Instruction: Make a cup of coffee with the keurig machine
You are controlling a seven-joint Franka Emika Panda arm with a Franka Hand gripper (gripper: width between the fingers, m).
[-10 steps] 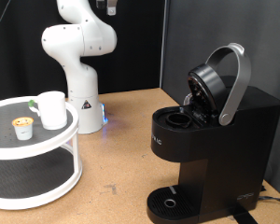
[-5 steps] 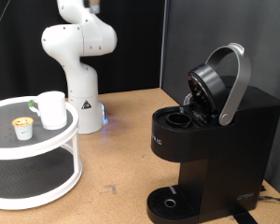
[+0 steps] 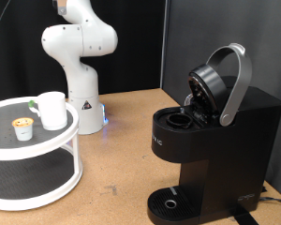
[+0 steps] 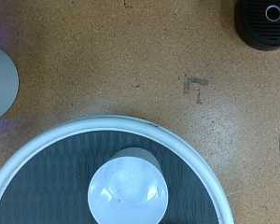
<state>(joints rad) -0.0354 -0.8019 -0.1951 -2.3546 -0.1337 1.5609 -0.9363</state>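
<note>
The white cup (image 3: 52, 110) stands on the top shelf of a round white two-tier stand (image 3: 47, 150) at the exterior view's left, with a small white pod (image 3: 24, 129) next to it. The black keurig machine (image 3: 215, 150) stands at the right with its lid (image 3: 209, 89) raised and its pod chamber open. Its round drip tray (image 3: 170, 202) holds nothing. The wrist view looks straight down on the cup (image 4: 128, 191) inside the stand's white rim (image 4: 47, 140), from high above. A gripper fingertip shows at the exterior view's top edge.
The white arm base (image 3: 81, 66) stands behind the stand, and it also shows at the edge of the wrist view (image 4: 0, 79). The keurig's drip tray shows in a corner of the wrist view (image 4: 266, 19). Brown tabletop (image 3: 122, 159) lies between stand and machine.
The arm's upper links have swung towards the exterior view's left, and the dark hand at the top edge has moved left too, still partly in frame. Cup, pod and machine have not moved.
</note>
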